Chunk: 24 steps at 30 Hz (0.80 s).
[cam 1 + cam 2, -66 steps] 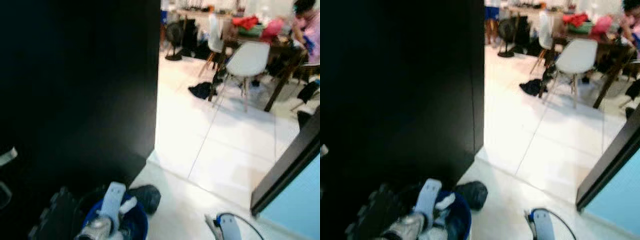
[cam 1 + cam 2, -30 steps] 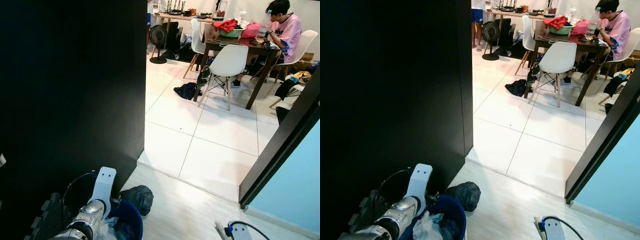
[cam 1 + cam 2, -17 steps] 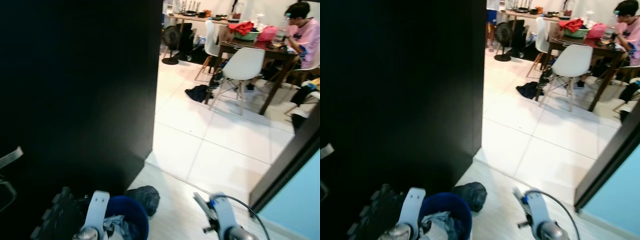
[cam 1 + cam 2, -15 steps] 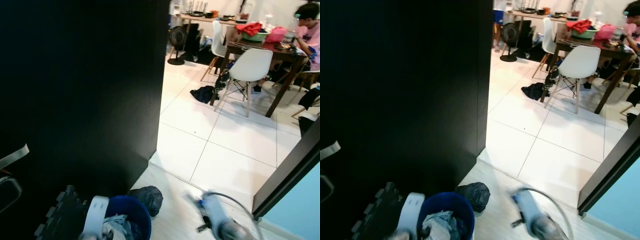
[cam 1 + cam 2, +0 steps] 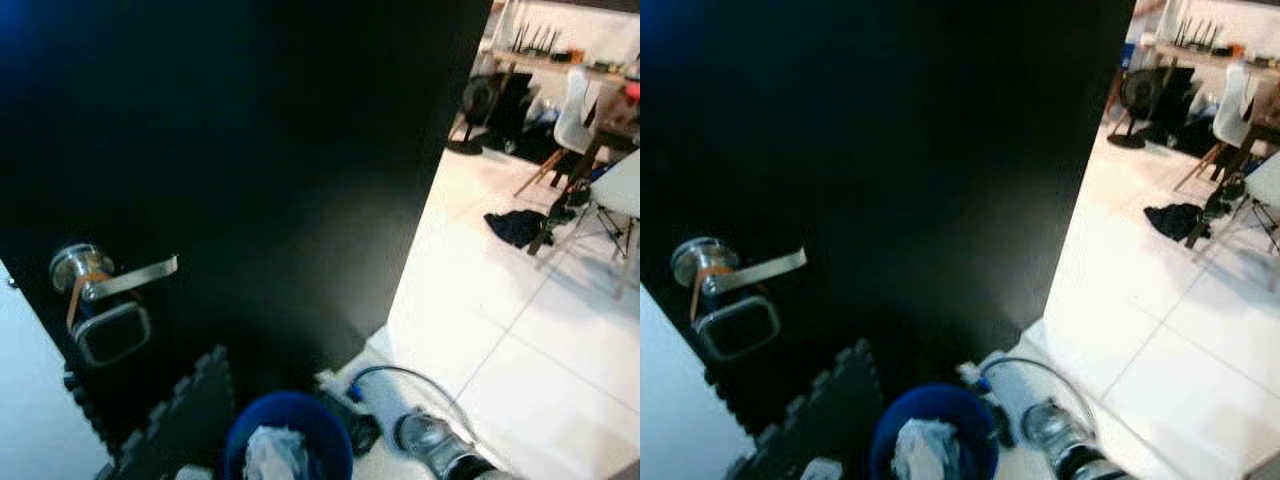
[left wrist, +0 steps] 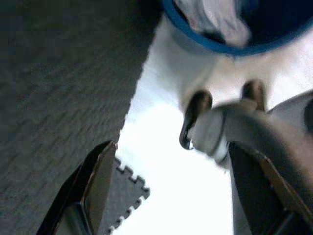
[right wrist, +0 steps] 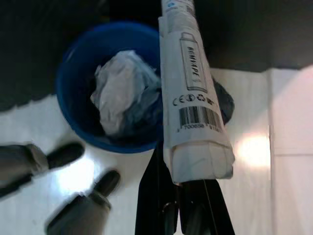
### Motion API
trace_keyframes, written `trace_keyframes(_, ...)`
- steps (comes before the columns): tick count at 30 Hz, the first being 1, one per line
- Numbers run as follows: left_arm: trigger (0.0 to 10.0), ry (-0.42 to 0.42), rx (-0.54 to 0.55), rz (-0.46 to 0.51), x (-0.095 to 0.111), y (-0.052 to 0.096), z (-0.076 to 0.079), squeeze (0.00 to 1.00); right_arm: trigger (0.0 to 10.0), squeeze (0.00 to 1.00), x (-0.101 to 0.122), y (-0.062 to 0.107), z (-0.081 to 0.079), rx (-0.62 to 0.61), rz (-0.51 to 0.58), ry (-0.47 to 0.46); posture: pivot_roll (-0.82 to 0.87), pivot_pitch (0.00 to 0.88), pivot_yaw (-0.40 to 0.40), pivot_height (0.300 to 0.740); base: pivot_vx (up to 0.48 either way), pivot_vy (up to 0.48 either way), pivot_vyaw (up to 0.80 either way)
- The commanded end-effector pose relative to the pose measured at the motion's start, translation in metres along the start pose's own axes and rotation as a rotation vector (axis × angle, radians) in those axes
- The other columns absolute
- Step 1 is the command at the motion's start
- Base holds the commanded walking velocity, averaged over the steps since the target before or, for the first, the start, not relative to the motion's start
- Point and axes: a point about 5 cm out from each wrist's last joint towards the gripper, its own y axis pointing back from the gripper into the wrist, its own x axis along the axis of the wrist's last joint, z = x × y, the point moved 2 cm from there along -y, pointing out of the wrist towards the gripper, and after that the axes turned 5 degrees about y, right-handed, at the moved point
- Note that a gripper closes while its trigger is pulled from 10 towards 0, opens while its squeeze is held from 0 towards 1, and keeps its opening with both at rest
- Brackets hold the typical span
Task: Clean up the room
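Between the right gripper's (image 7: 188, 188) black fingers (image 7: 151, 196), a white paper-wrapped tube (image 7: 191, 105), pinched at its near end, fingers closed on it. Long axis in line with the fingers, running straight away from the wrist; far end over the far rim of the blue bin (image 7: 78, 122), printed barcode and label facing the wrist camera. Held just above the bin, beside crumpled white and grey rubbish (image 7: 117, 100) lying inside it. Seen from the head, low in front, bin (image 5: 290, 440) on the pale floor (image 5: 520, 340) next to a dark foam mat (image 5: 175, 420), close to a black door (image 5: 280, 170) with a silver lever handle (image 5: 110, 275). Left gripper (image 6: 186, 196) down near the floor by the mat's toothed edge (image 6: 124, 181), fingers (image 6: 95, 181) spread wide apart around nothing. Beyond the door, white chairs (image 5: 620, 195) and a dark heap (image 5: 518, 226) on the tiles.
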Motion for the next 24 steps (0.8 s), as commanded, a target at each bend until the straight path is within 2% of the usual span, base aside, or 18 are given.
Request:
trace_keyframes(1, 10.0, 0.005, -0.015, -0.023, -0.006, 0.001, 0.002, 0.0, 10.0, 0.0, -0.002, 0.0, 0.0, 0.002, -0.016, -0.006, 0.04, 0.0, -0.064, 0.74, 0.0, -0.446, 0.77)
trace_keyframes(2, 10.0, -0.01, 0.006, -0.016, -0.001, 0.0, -0.003, 0.0, 10.0, 0.0, 0.001, -0.001, -0.001, 0.005, -0.018, 0.007, 0.04, 0.0, -0.058, 0.74, 0.0, -0.431, 0.77)
trace_keyframes(4, 10.0, -0.01, 0.006, -0.016, -0.001, 0.0, -0.003, 0.0, 10.0, 0.0, 0.001, -0.001, -0.001, 0.005, -0.018, 0.007, 0.04, 0.0, -0.058, 0.74, 0.0, -0.431, 0.77)
trace_keyframes(8, 10.0, -0.003, 0.04, 0.001, 0.009, -0.001, -0.008, 0.0, 10.0, 0.0, -0.001, -0.001, 0.001, -0.036, -0.048, 0.011, 0.05, 0.0, -0.057, 0.74, 0.0, 0.0, 0.77)
trace_keyframes(12, 10.0, -0.005, 0.018, 0.001, 0.01, -0.001, -0.004, 0.0, 10.0, 0.0, -0.007, -0.001, 0.003, -0.066, -0.104, 0.036, 0.05, 0.0, -0.057, 0.74, 0.0, 0.0, 0.0)
trace_keyframes(16, 10.0, -0.012, 0.005, -0.015, 0.006, -0.001, -0.002, 0.0, 10.0, 0.0, -0.015, 0.0, 0.005, -0.1, -0.167, 0.102, 0.05, 0.0, -0.058, 0.74, 0.0, 0.0, 0.0)
trace_keyframes(24, 10.0, -0.014, -0.006, -0.025, 0.003, -0.001, -0.001, 0.0, 10.0, 0.0, -0.007, -0.004, -0.004, -0.079, -0.132, 0.118, 0.06, 0.0, -0.063, 0.74, 0.0, 0.0, 0.0)
